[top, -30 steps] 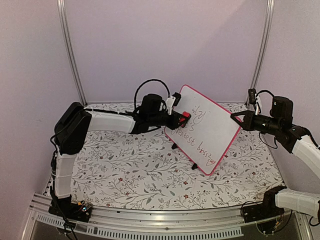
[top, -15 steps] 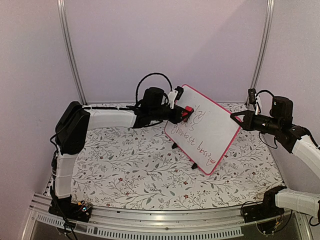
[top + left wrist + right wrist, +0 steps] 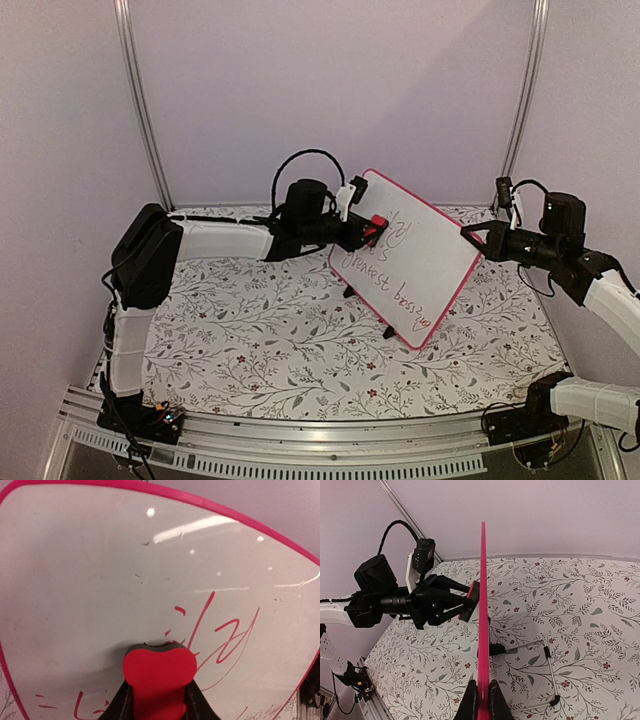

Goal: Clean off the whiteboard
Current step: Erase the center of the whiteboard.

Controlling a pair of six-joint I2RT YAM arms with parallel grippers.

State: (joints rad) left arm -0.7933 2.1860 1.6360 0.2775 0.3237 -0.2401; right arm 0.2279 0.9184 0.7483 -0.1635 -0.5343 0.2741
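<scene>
red handwriting [image 3: 393,283] covers most of the whiteboard [image 3: 430,240], so by the look of it the job is only in its early part. the board stands on its two small black feet [image 3: 347,293] on the flower-patterned table [image 3: 240,340], right of the middle. it leans back, with its face turned toward the left arm. the left gripper [image 3: 362,231] is clamped on a small red eraser [image 3: 159,677], and the eraser's pad is pressed against the board near its upper left area. in the left wrist view the stretch of board above and to the left of the eraser is bare, apart from a few dark specks and a faint grey haze. that part counts as done, or it never had writing; i cannot tell which. to the right of the eraser there are bold red strokes, and more marks run below it on both sides. in the top view two or three lines of words run down toward the lower corner, and only the top one looks partly wiped. the right gripper [image 3: 481,700] has its fingers together on the pink frame at the board's right edge, steadying it. what is left, i judge, is nearly all the text: the strokes beside the eraser, then the lower rows, and perhaps a second pass over the haze.
</scene>
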